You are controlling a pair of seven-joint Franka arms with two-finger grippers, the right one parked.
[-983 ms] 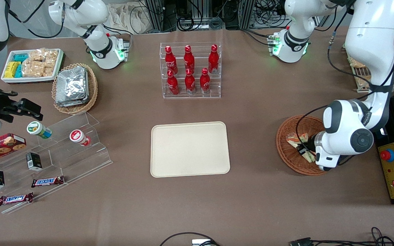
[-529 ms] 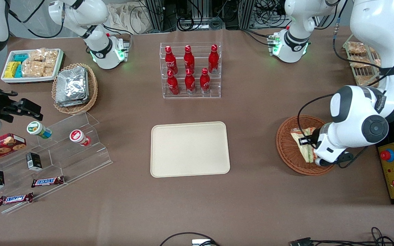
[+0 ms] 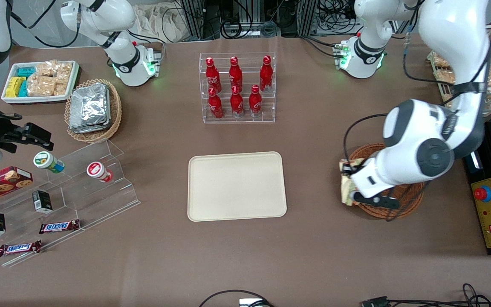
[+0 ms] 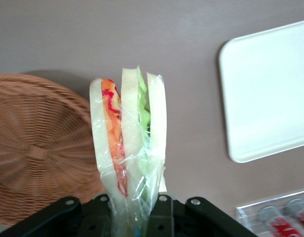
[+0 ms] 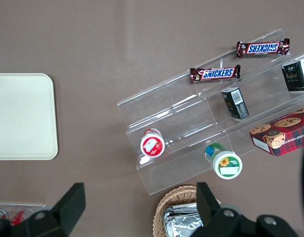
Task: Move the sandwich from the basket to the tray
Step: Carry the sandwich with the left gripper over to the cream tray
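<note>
My left gripper (image 3: 348, 181) is shut on the sandwich (image 3: 348, 185), a clear-wrapped wedge with pale bread and green, red and orange layers. The wrist view shows the sandwich (image 4: 128, 143) standing up between the black fingers (image 4: 164, 212) of the gripper (image 4: 132, 217). It hangs above the rim of the reddish-brown wicker basket (image 3: 403, 204) on the side toward the tray; the basket (image 4: 33, 148) looks empty. The cream-beige tray (image 3: 237, 186) lies flat mid-table, toward the parked arm's end from the gripper; it also shows in the wrist view (image 4: 268, 94).
A clear rack of red bottles (image 3: 237, 87) stands farther from the camera than the tray. A stepped acrylic stand (image 3: 70, 187) with snacks, an oval basket of foil packs (image 3: 92, 108) and a white snack tray (image 3: 38, 81) lie toward the parked arm's end. A control box (image 3: 490, 213) sits beside the basket.
The gripper has lifted the sandwich out of the basket and carried it over the basket's rim toward the tray. The arm's elbow has swung the same way.
</note>
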